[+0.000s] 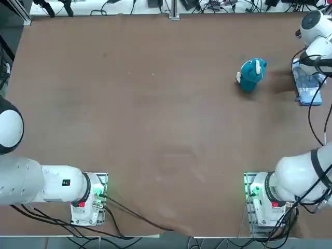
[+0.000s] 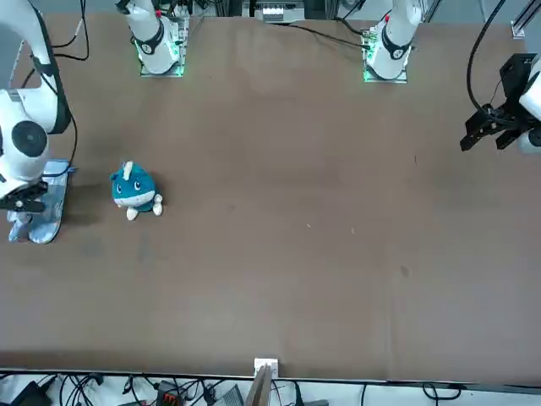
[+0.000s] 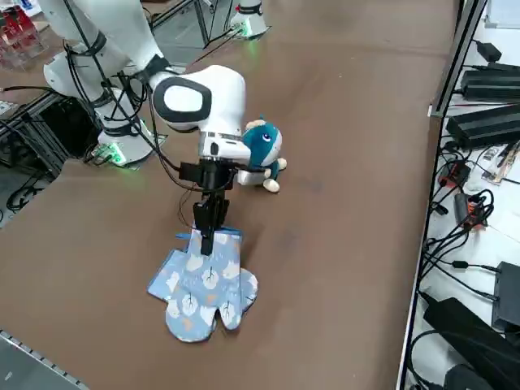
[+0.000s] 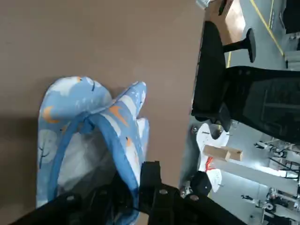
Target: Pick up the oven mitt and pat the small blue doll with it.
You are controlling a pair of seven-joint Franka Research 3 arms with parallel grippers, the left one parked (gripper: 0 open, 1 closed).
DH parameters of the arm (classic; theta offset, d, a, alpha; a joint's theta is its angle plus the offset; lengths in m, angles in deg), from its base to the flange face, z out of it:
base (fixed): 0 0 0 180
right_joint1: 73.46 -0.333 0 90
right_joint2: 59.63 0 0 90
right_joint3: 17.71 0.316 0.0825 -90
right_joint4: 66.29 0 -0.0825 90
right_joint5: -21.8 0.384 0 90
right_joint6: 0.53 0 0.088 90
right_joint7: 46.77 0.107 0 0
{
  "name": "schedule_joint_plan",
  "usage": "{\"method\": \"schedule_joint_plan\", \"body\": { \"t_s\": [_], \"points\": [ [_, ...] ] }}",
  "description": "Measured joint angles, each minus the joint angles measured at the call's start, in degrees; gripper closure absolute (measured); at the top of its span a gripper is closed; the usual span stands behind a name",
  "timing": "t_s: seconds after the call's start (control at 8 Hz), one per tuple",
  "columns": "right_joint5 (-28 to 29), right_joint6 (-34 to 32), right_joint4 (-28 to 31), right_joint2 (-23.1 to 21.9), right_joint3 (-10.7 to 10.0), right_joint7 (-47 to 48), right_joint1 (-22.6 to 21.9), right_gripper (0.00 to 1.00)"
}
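Here the right gripper point(image 3: 208, 237) pinches the oven mitt's point(image 3: 203, 284) cuff near the table point(image 3: 341, 203) edge.

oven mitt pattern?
The oven mitt is light blue with small white tree prints and orange accents, blue-trimmed cuff; clearest in right side view.

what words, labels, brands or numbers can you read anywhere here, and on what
None can be read.
The blue fabric oven mitt, pinched at its cuff by the shut right gripper, shows only printed tree and moon shapes, no lettering.
The small teal-blue plush doll has face marks only.
A small dark label on the parked left arm is too small to read.
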Motion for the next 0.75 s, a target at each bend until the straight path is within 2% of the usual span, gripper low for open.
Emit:
{"method": "schedule_joint_plan", "body": {
  "t_s": [0.12, 0.38, 0.5, 0.75],
  "points": [
    [1.22, -0.76, 0.02, -1.33, 0.07, -2.20, -0.04, 0.95],
    [10.32, -4.02, -0.23, -4.21, 0.78, -10.03, -0.49, 0.95],
    [16.40, -7.79, -1.25, -5.79, 1.69, -14.55, -1.15, 0.95],
    [29.72, -20.62, -6.53, -8.93, 5.22, -21.92, -2.56, 0.95]
  ]
}}
